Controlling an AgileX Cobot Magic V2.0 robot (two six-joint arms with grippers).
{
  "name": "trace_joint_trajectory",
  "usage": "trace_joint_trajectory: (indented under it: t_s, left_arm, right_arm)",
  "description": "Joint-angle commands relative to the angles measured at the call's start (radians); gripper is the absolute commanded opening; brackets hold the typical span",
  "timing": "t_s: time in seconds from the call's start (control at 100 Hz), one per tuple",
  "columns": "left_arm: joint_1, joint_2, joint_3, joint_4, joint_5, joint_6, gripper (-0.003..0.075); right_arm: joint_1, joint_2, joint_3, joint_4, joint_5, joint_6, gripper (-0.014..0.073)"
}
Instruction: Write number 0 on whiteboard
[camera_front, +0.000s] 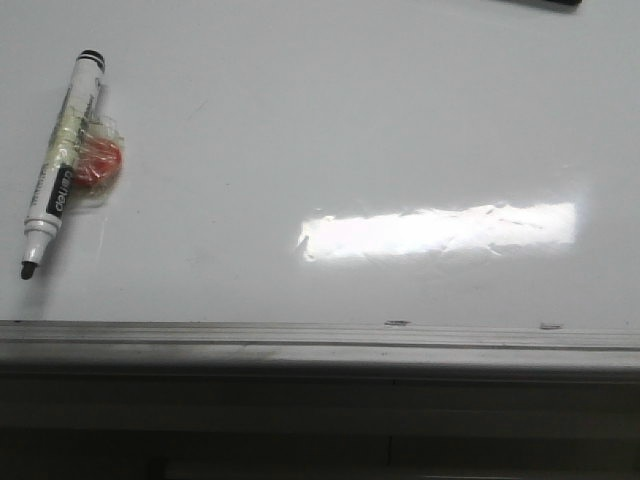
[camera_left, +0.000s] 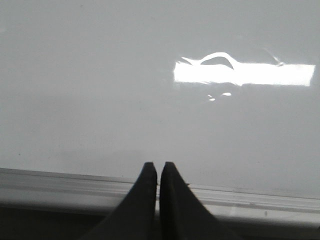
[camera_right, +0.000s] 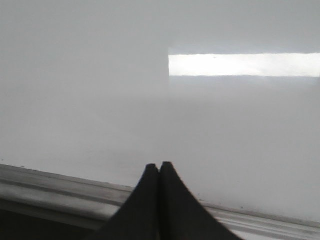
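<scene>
The whiteboard (camera_front: 330, 130) fills the front view, glossy white, its grey frame edge (camera_front: 320, 345) running along the near side. No number 0 shows on it in any view. A white marker pen (camera_front: 62, 165) with black cap end and bare black tip lies at the board's left, a red lump taped to its side. Neither gripper appears in the front view. In the left wrist view my left gripper (camera_left: 158, 166) is shut and empty over the frame edge (camera_left: 60, 185). In the right wrist view my right gripper (camera_right: 159, 166) is shut and empty above the board (camera_right: 100, 100).
A bright rectangular light reflection (camera_front: 440, 230) lies on the board's right half. Small dark specks (camera_front: 397, 323) sit by the frame. A dark object (camera_front: 545, 3) shows at the far right edge. Below the frame the front is dark.
</scene>
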Motion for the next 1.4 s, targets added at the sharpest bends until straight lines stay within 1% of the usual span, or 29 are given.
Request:
trace_joint_trajectory:
  t_s: [0.0, 0.78, 0.82, 0.85, 0.89, 0.92, 1.0, 1.01, 1.07, 1.08, 1.13, 1.18, 1.23, 1.24, 1.27, 1.28, 1.29, 1.3, 1.35, 1.39]
  left_arm:
    - [0.003, -0.028, 0.032, -0.007, -0.043, 0.001, -0.002]
    - [0.003, -0.028, 0.032, -0.007, -0.043, 0.001, -0.002]
    - [0.003, -0.028, 0.032, -0.007, -0.043, 0.001, -0.002]
    - [0.003, -0.028, 0.032, -0.007, -0.043, 0.001, -0.002]
    - [0.003, -0.028, 0.032, -0.007, -0.043, 0.001, -0.002]
    - [0.003, -0.028, 0.032, -0.007, -0.043, 0.001, -0.002]
    - [0.003, -0.028, 0.032, -0.007, -0.043, 0.001, -0.002]
    - [0.003, -0.028, 0.032, -0.007, -0.043, 0.001, -0.002]
    - [0.003, -0.028, 0.032, 0.006, -0.048, 0.001, -0.002]
    - [0.003, -0.028, 0.032, 0.006, -0.048, 0.001, -0.002]
    - [0.003, -0.028, 0.032, -0.007, -0.061, 0.001, -0.002]
    - [0.003, -0.028, 0.032, -0.1, -0.106, 0.001, -0.002]
    - [0.003, -0.028, 0.032, -0.265, -0.151, 0.001, -0.002]
    - [0.003, -0.028, 0.032, -0.343, -0.16, 0.001, -0.002]
    - [0.003, -0.028, 0.032, -0.415, -0.173, 0.001, -0.002]
    - [0.003, -0.028, 0.032, -0.458, -0.182, 0.001, -0.002]
    - [0.003, -0.028, 0.032, -0.496, -0.182, 0.001, -0.002]
    - [0.003, -0.028, 0.032, -0.496, -0.184, 0.001, -0.002]
    - [0.003, -0.028, 0.032, -0.603, -0.188, 0.001, -0.002]
    - [0.003, -0.028, 0.032, -0.649, -0.188, 0.001, -0.002]
  right_arm:
    - [-0.004, -0.019, 0.012, -0.005, -0.027, -0.009, -0.0069]
    - [-0.004, -0.019, 0.012, -0.005, -0.027, -0.009, -0.0069]
    - [-0.004, -0.019, 0.012, -0.022, -0.027, -0.009, -0.0069]
    - [-0.004, -0.019, 0.012, -0.063, -0.027, -0.009, -0.0069]
    - [-0.004, -0.019, 0.012, -0.164, -0.027, -0.009, -0.0069]
    - [-0.004, -0.019, 0.012, -0.206, -0.027, -0.009, -0.0069]
    - [-0.004, -0.019, 0.012, -0.375, -0.031, -0.009, -0.0069]
    - [-0.004, -0.019, 0.012, -0.375, -0.031, -0.009, -0.0069]
    - [-0.004, -0.019, 0.012, -0.509, -0.029, -0.009, -0.0069]
    - [-0.004, -0.019, 0.012, -0.509, -0.029, -0.009, -0.0069]
    - [-0.004, -0.019, 0.012, -0.604, -0.029, -0.009, -0.0069]
    - [-0.004, -0.019, 0.012, -0.726, -0.046, -0.009, -0.0069]
    - [-0.004, -0.019, 0.012, -0.819, -0.064, -0.009, -0.0069]
    - [-0.004, -0.019, 0.012, -0.843, -0.066, -0.009, -0.0069]
    - [-0.004, -0.019, 0.01, -0.883, -0.066, -0.009, -0.0069]
    - [-0.004, -0.019, 0.01, -0.924, -0.063, -0.009, -0.0069]
    - [-0.004, -0.019, 0.01, -0.937, -0.063, -0.009, -0.0069]
    - [-0.004, -0.019, 0.01, -0.951, -0.063, -0.009, -0.0069]
    - [-0.004, -0.019, 0.01, -1.036, -0.063, -0.009, -0.0069]
    - [-0.004, -0.019, 0.008, -1.1, -0.063, -0.009, -0.0069]
